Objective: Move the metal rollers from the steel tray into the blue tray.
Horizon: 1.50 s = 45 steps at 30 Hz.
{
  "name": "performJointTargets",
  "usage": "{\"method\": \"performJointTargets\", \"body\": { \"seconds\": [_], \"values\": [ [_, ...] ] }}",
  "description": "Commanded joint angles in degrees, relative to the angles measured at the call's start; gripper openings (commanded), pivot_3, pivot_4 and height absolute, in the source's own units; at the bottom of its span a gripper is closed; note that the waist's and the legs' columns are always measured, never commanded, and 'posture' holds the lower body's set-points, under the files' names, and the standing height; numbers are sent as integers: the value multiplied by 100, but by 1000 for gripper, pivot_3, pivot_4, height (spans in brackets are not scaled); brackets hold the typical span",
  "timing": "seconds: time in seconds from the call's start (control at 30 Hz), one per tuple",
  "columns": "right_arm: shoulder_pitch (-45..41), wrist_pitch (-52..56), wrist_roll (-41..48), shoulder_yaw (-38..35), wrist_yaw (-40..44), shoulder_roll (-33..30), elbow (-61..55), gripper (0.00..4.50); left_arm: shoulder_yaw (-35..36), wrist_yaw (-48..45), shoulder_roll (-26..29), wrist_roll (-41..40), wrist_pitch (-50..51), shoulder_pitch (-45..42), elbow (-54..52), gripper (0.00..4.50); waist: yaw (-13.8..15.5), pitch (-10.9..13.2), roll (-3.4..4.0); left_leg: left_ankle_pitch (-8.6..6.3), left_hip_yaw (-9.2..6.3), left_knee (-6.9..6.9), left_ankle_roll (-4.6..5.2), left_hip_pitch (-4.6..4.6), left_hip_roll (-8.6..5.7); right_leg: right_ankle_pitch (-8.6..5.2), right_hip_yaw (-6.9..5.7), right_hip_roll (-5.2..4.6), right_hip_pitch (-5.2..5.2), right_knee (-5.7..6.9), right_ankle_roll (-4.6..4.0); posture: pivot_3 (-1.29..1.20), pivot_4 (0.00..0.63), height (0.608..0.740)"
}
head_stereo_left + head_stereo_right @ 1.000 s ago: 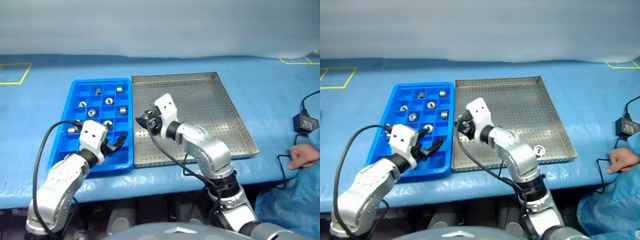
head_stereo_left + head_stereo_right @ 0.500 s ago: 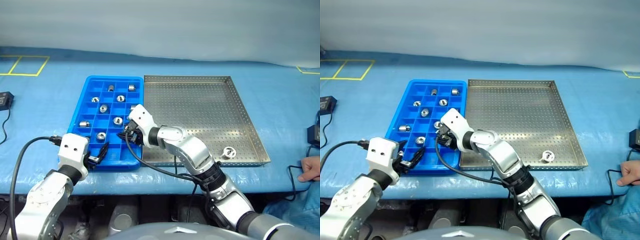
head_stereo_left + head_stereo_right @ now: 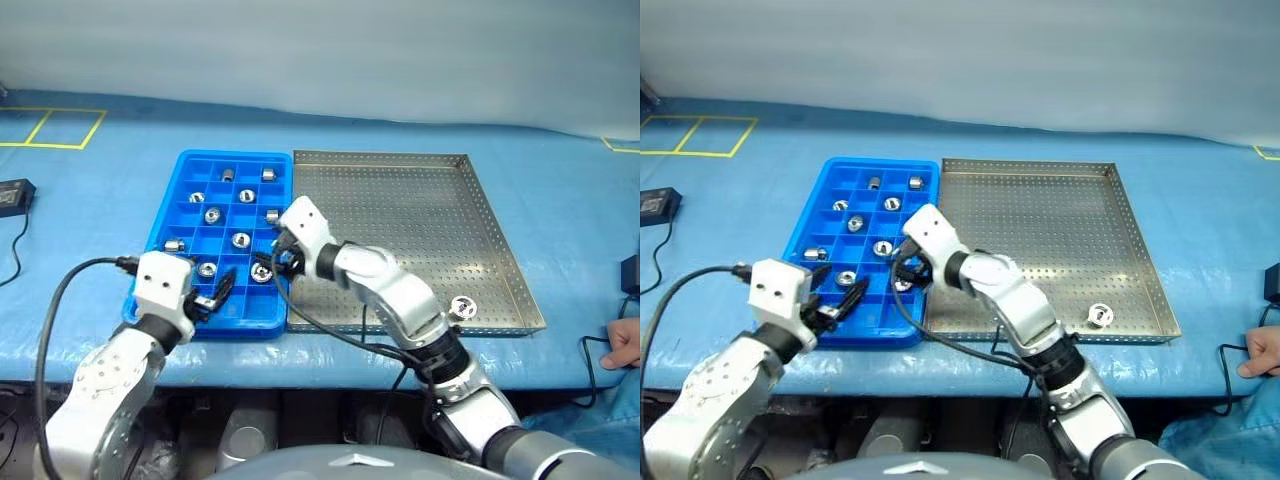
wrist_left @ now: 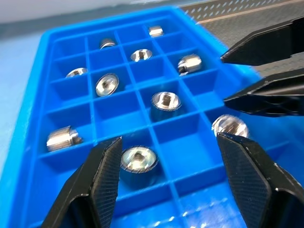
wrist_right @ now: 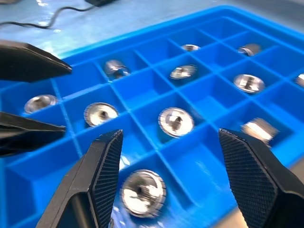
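- Centre left of the head view: the blue tray [image 3: 178,225] lies on the blue-covered surface [image 3: 90,210], its long side just beside the steel tray [image 3: 420,215] at centre right.
- Eleven rollers [image 3: 241,240] sit singly in the blue tray's compartments; one more roller [image 3: 462,308] lies alone near the steel tray's lower right corner.
- The right claw [image 3: 279,262] hangs over the blue tray's right column, near its lower end. Its fingers [image 5: 247,180] are spread and empty, with a roller [image 5: 142,192] in the compartment right below them.
- The left claw [image 3: 218,292] hovers at the blue tray's lower edge, its fingers [image 4: 102,175] parted, nothing between them.
- A person's hand [image 3: 625,345] rests at the far right edge of the frame, beside a black cable [image 3: 590,350].
- A black adapter [image 3: 12,195] lies at the far left, well apart from both trays.
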Motion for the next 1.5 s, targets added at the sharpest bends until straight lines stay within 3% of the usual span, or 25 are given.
{"method": "performJointTargets", "body": {
  "seconds": [0.03, 0.23, 0.4, 0.77, 1.13, 1.3, 1.5],
  "values": [
    [167, 595, -54, -570, -160, -511, -699, 3381, -454, -149, -135, -72, -179, -491, 306, 3457, -33, 0, 0, 0, 2, 2, 0, 0, -2, 1, 1, -2, 0, 0, 1, 197, 150, 740],
    [627, 1987, -161, -1388, -494, -1520, -1694, 3381, -1129, -421, -376, -104, -385, -1160, 884, 3457, -223, 1, 2, -1, 9, -4, 2, -11, -10, 14, 4, 5, -10, 2, -29, 61, 150, 740],
    [969, 2861, -113, -1827, -603, -1922, -2290, 3381, -1373, -639, -446, -75, -588, -1474, 1327, 3457, -521, 1, 3, -3, 7, -8, 5, -8, -6, 11, 7, 13, -11, 2, -30, -11, 150, 740],
    [1747, 3540, -355, -2058, -1112, -2111, -2463, 3381, -1661, -807, -493, -24, -776, -1643, 1681, 3457, -740, 1, 2, -3, 21, 10, 7, -2, -9, 6, 31, 14, -5, 5, 12, -46, 150, 740],
    [2019, 3634, -327, -2263, -1373, -1826, -2279, 3381, -1641, -816, -372, -4, -752, -1555, 1677, 3457, -775, 0, 1, -3, 22, 9, 7, 0, -9, 6, 34, 15, -5, 6, 14, -51, 150, 740],
    [2049, 3647, -329, -2285, -1413, -1822, -2211, 1766, -1599, -803, -347, -5, -736, -1533, 1652, 3457, -777, 0, 1, -3, 23, 10, 7, 1, -9, 8, 36, 15, -4, 6, 16, -45, 150, 740],
    [1962, 3504, -261, -2206, -1361, -1747, -2248, 1685, -1489, -763, -285, -4, -727, -1484, 1579, 3457, -771, -1, 1, -3, 23, 10, 7, 1, -9, 8, 36, 16, -4, 6, 16, -30, 150, 740]
  ]
}}
